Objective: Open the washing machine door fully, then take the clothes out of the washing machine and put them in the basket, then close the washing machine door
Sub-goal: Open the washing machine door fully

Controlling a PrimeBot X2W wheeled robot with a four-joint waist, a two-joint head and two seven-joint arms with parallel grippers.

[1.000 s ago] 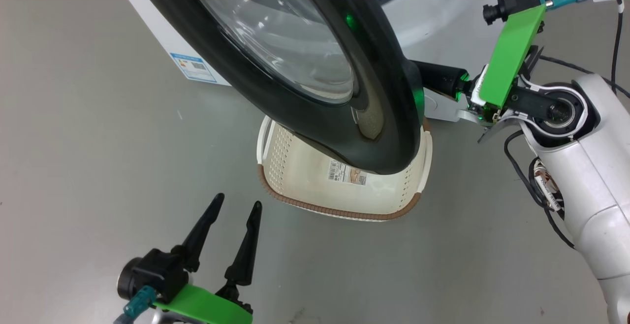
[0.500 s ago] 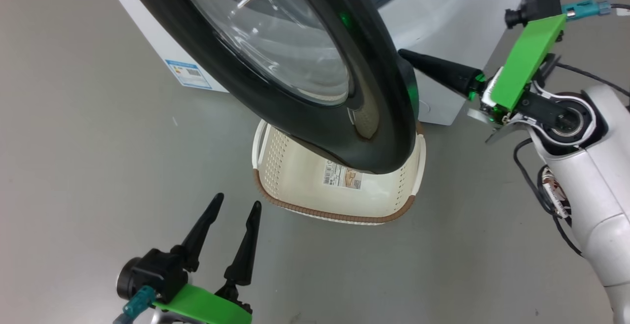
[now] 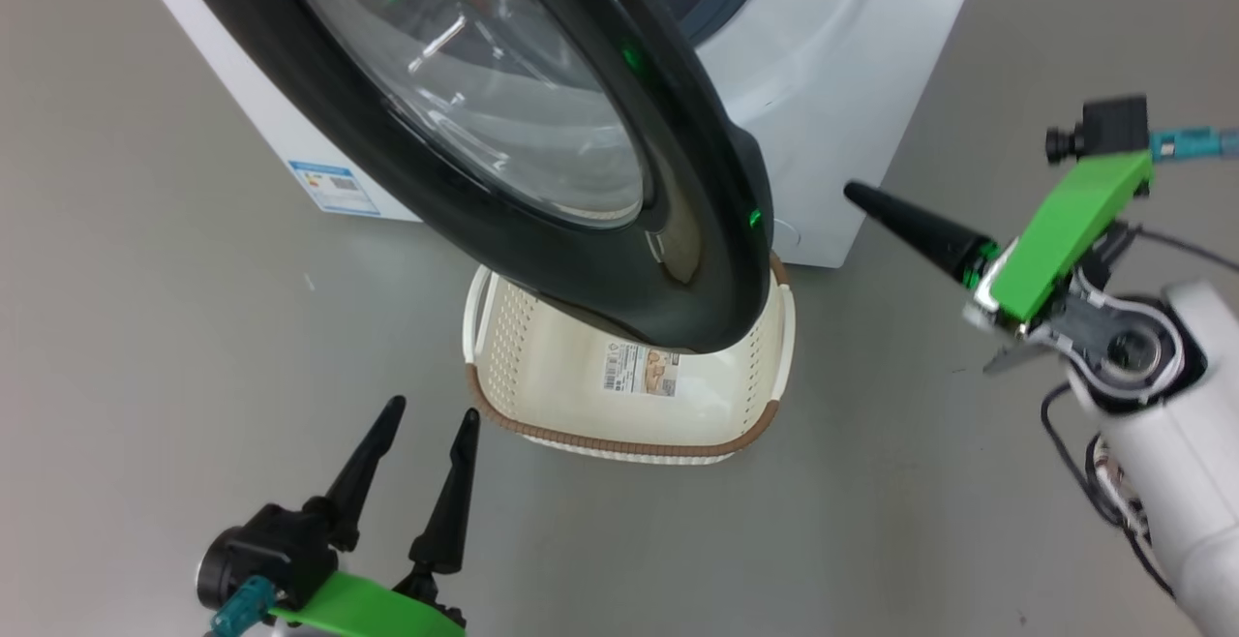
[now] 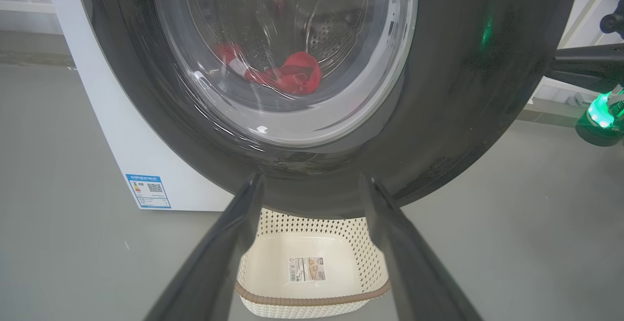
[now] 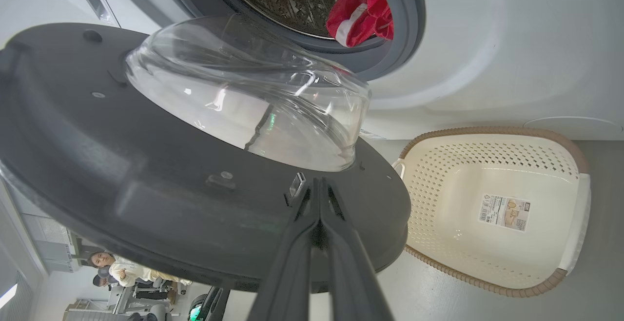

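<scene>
The washing machine door (image 3: 707, 259) stands swung open, its black rim and glass bowl hanging over the basket (image 3: 619, 443). The red clothes (image 5: 360, 13) lie in the drum of the washing machine (image 3: 823, 66) at its gasket; in the left wrist view the clothes (image 4: 287, 74) show through the door glass. My right gripper (image 3: 857, 195) is shut and empty, a little right of the door's edge and apart from it; its tips (image 5: 319, 182) point at the door's inner face. My left gripper (image 3: 432, 411) is open and empty at the lower left, pointing at the basket (image 4: 312, 301) under the door (image 4: 463, 91).
Grey floor surrounds the machine and basket (image 5: 487, 133). A blue label sticker (image 3: 334, 187) marks the machine's side. People sit far off in the background (image 5: 117, 272). My right arm's cables (image 3: 1113, 501) hang at the right edge.
My right gripper has drawn back to the right, away from the door's edge where it was tucked behind the rim. The head camera has shifted, showing more of the machine's front.
</scene>
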